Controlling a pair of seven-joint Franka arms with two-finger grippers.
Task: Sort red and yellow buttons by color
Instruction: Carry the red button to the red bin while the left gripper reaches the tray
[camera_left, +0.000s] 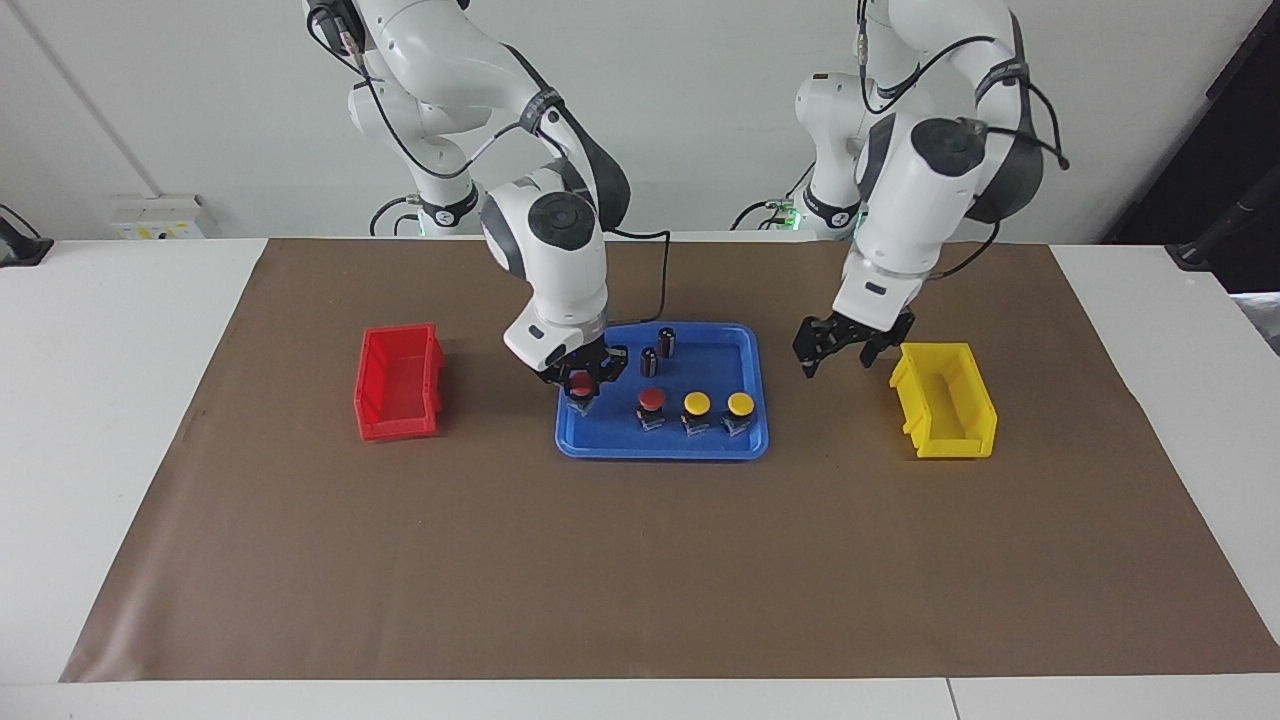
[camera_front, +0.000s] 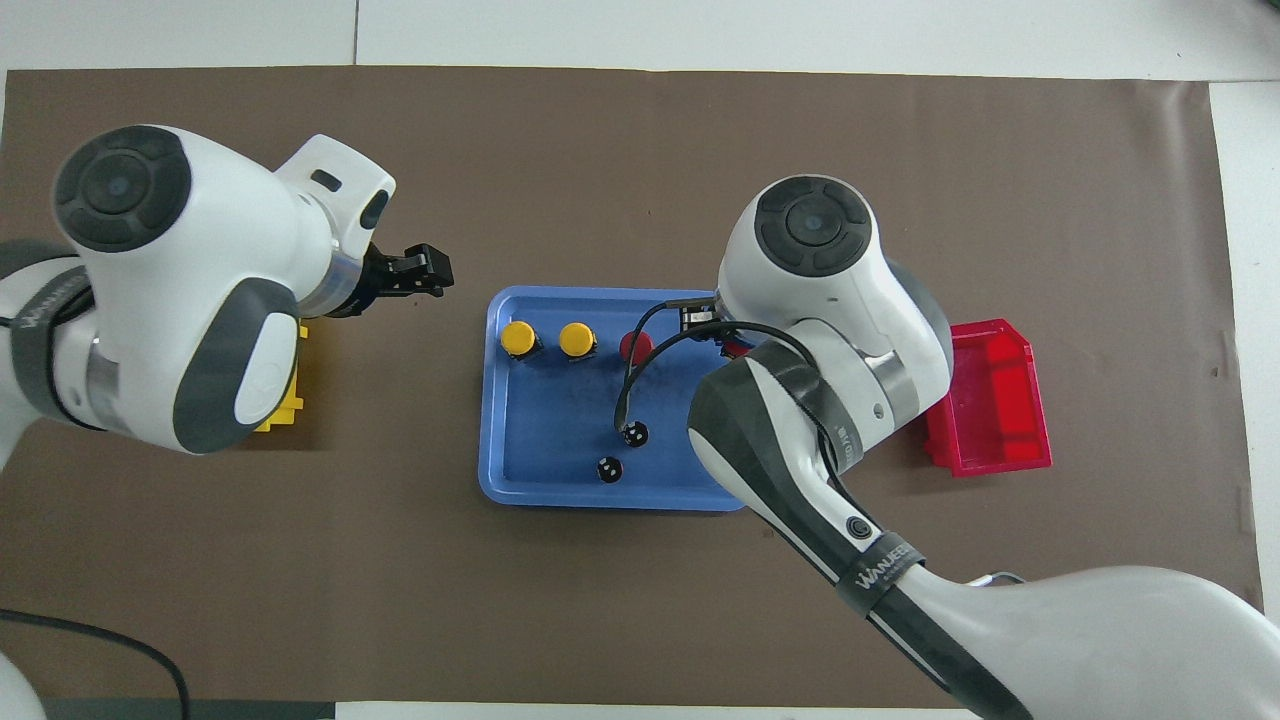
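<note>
The right end effector (camera_left: 580, 381) sits just left of centre in the facing view, over the edge of the blue tray (camera_left: 740, 345) toward the right arm's end of the surface. Its fingers are closed around a red button (camera_left: 580, 381), with the cap showing between them and the stubby body hanging below, lifted clear of the tray floor. In the overhead view this end effector is mostly hidden under the arm's own wrist, and only a sliver of red shows there.

The left end effector (camera_left: 838, 349) hangs right of centre in the facing view, over the brown mat between the tray and the yellow bin (camera_left: 945, 400). Its fingers stand apart, holding nothing; in the overhead view (camera_front: 420, 272) they point toward the tray from the upper left of the frame.

Three buttons stand in a row in the tray, along its edge farther from the robots: a second red button (camera_left: 651, 402), then two yellow buttons (camera_left: 697, 405) (camera_left: 740, 405) toward the left arm's end. Two dark cylinders (camera_left: 658, 350) stand in the tray nearer to the robots. The red bin (camera_left: 398, 383) lies at middle left of the facing view.
</note>
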